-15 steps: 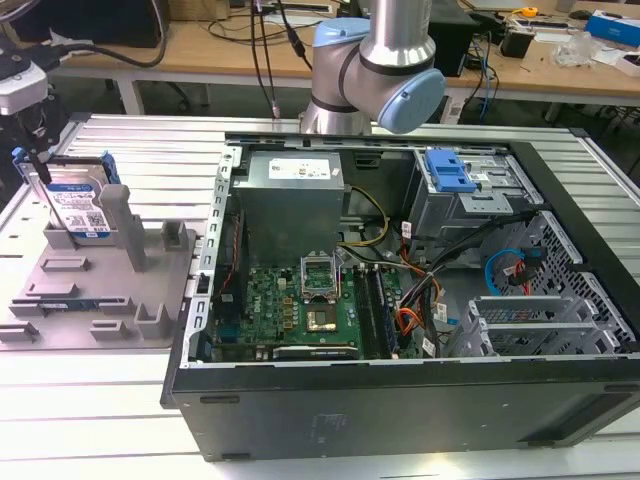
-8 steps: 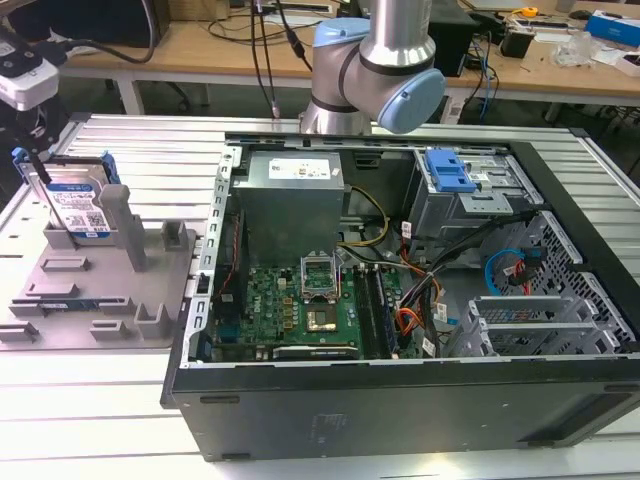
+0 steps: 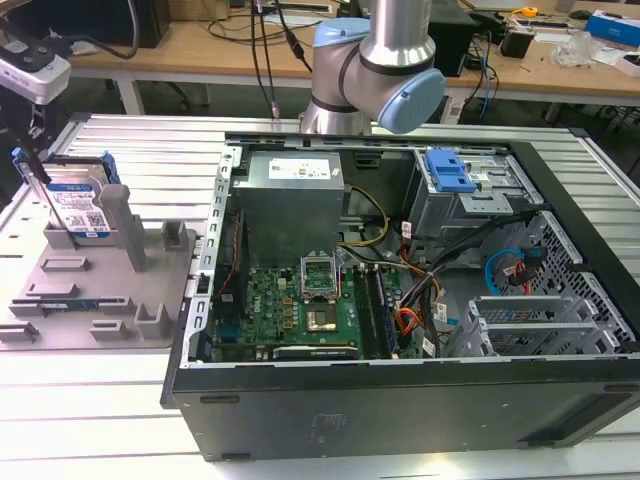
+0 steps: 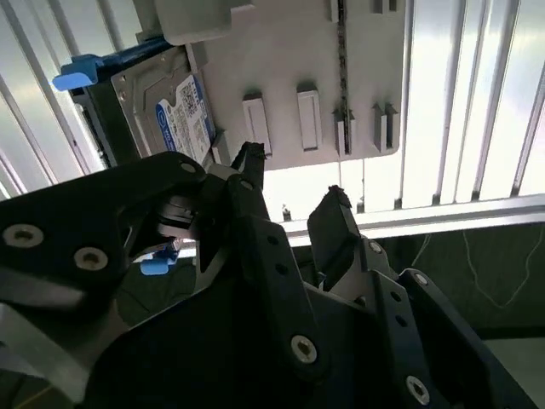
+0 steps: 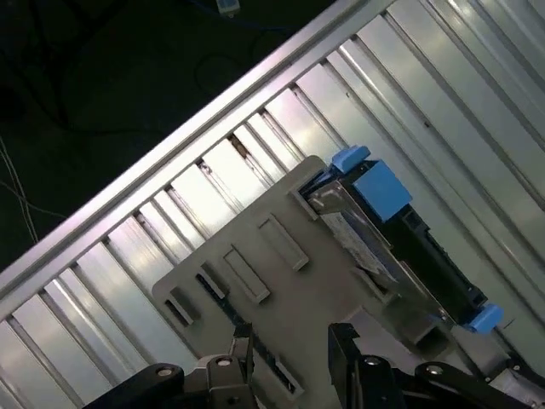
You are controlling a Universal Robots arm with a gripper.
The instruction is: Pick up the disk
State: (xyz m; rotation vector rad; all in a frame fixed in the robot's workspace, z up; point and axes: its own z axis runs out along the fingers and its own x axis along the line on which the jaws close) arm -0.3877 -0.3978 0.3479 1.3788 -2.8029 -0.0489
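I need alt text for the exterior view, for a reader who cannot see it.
A silver disk stands upright in a grey holder at the exterior view's left, beside an open computer case. The robot arm stands behind the case.

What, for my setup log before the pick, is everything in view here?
disk: one, silver with blue rails, upright in the holder
holder: one, grey, exterior view's left, on the table
computer case: one, black, open, beside the holder
motherboard: one, green, inside the case
power supply: one, grey, inside the case
latch: one, blue, on the drive cage
table: one, silver, slatted
arm: one, grey and light blue, beyond the case
gripper: one, black, open, empty, facing the holder
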